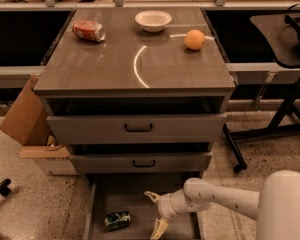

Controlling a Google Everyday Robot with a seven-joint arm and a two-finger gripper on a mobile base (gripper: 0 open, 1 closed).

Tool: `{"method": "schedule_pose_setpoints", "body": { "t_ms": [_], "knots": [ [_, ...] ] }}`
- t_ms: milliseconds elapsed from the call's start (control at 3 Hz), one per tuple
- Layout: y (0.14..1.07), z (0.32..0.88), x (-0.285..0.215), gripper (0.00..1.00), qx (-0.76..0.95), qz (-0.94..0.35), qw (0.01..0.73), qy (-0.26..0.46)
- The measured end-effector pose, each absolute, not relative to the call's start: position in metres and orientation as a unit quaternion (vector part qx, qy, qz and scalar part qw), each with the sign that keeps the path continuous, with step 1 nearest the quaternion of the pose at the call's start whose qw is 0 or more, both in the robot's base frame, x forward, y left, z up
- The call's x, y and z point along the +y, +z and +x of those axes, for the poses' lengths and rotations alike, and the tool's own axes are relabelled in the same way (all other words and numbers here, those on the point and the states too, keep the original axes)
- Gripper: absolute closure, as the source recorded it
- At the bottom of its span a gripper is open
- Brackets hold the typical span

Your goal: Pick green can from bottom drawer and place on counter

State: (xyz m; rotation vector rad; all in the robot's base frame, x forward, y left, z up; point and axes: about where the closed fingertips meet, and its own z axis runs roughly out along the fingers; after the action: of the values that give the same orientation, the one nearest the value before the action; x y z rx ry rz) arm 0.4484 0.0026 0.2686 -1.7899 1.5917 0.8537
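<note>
The green can (117, 220) lies on its side on the floor of the open bottom drawer (140, 194), at its left front. My gripper (155, 213) hangs over the drawer floor to the right of the can, a short gap away. Its two yellowish fingers (159, 228) are spread apart and hold nothing. The white arm reaches in from the lower right. The counter (115, 64) is the broad glossy top of the cabinet above.
On the counter lie a red-orange soda can (89, 31) at back left, a white bowl (153, 20) at the back and an orange (194, 39) at right. Two shut grey drawer fronts (136, 128) sit above. A cardboard box (25, 119) stands left, a black stand (270, 129) right.
</note>
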Motion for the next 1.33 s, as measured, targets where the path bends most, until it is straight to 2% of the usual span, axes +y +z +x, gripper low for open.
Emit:
{"method": "schedule_pose_setpoints", "body": {
  "t_ms": [333, 667, 1333],
  "knots": [
    [0.254, 0.46, 0.015, 0.0, 0.586, -0.683, 0.302, 0.314],
    [0.219, 0.473, 0.05, 0.0, 0.562, -0.71, 0.307, 0.295],
    [0.211, 0.477, 0.057, 0.0, 0.557, -0.705, 0.32, 0.302]
  ]
}}
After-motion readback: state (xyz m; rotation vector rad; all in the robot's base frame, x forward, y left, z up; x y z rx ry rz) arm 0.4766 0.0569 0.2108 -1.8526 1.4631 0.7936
